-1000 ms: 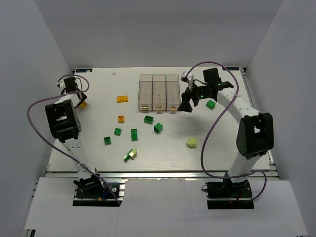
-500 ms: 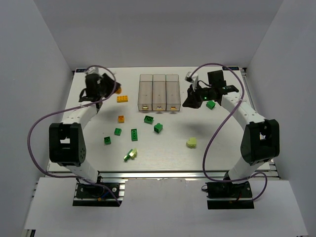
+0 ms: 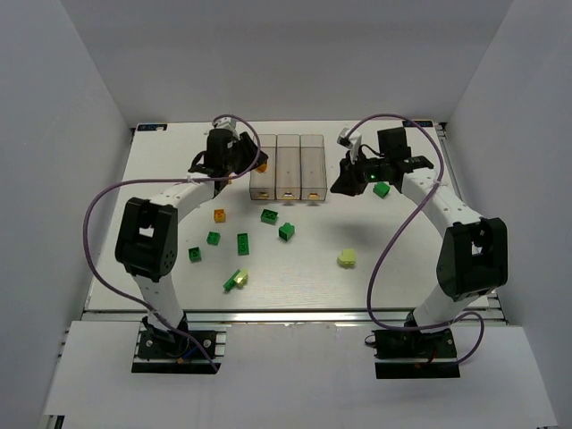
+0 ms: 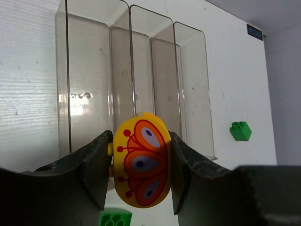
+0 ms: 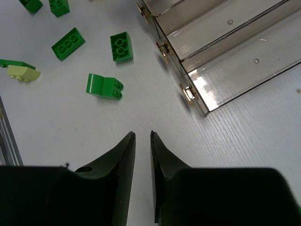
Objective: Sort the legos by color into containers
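The left claw (image 4: 140,141) is clamped on a yellow brick (image 4: 141,174) with red markings. Three clear bins (image 4: 89,94) lie just beyond it. The right claw (image 5: 142,137) is nearly closed and grips nothing. A green brick (image 5: 104,87) lies ahead-left of it on the surface (image 5: 56,127).

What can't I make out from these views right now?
- Left wrist view: the left claw covers both sides of the yellow rounded piece with red pattern; its studs are only partly seen.
- Top view: contents of the three clear plastic bins, too small to read.
- Right wrist view: the bins' far ends, cut off by the frame edge.
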Robot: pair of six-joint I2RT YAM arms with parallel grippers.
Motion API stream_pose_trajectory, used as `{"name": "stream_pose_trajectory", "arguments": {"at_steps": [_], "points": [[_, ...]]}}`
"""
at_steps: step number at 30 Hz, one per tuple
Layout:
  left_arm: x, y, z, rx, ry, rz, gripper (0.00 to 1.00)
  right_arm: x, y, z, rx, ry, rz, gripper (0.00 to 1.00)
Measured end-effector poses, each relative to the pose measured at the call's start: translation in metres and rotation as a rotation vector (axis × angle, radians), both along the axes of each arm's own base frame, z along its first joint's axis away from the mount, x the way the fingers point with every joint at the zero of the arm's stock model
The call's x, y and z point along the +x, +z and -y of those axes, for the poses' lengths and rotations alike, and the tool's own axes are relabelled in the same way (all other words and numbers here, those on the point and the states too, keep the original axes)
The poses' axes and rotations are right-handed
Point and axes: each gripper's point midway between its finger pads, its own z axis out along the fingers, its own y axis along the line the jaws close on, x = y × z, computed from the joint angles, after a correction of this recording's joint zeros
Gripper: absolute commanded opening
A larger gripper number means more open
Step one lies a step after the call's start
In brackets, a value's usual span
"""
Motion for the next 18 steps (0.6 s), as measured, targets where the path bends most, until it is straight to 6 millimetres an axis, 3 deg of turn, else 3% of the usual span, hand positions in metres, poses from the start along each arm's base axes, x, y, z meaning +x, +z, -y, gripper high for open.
{"name": "stream_pose_trajectory", "arguments": {"at_steps": [7,10,14,15,18], "points": [[0.017,-0.027,0.017,0.087,0.004,-0.023,0.1,-0.01,0.0,0.007,-0.003,-0.019,0.005,0.37],[0.02,-0.035,0.018,0.122,0.02,-0.031,0.16,-0.01,0.003,0.007,-0.002,-0.022,0.013,0.4],[0.024,-0.034,0.015,0.156,0.05,-0.026,0.37,-0.009,0.003,0.008,-0.005,-0.025,0.018,0.45],[0.025,-0.033,0.013,0.163,0.061,-0.025,0.47,-0.009,0.003,0.009,-0.006,-0.027,0.02,0.49],[0.029,-0.028,0.009,0.177,0.082,-0.02,0.52,-0.01,0.002,0.01,-0.009,-0.03,0.019,0.56]]}}
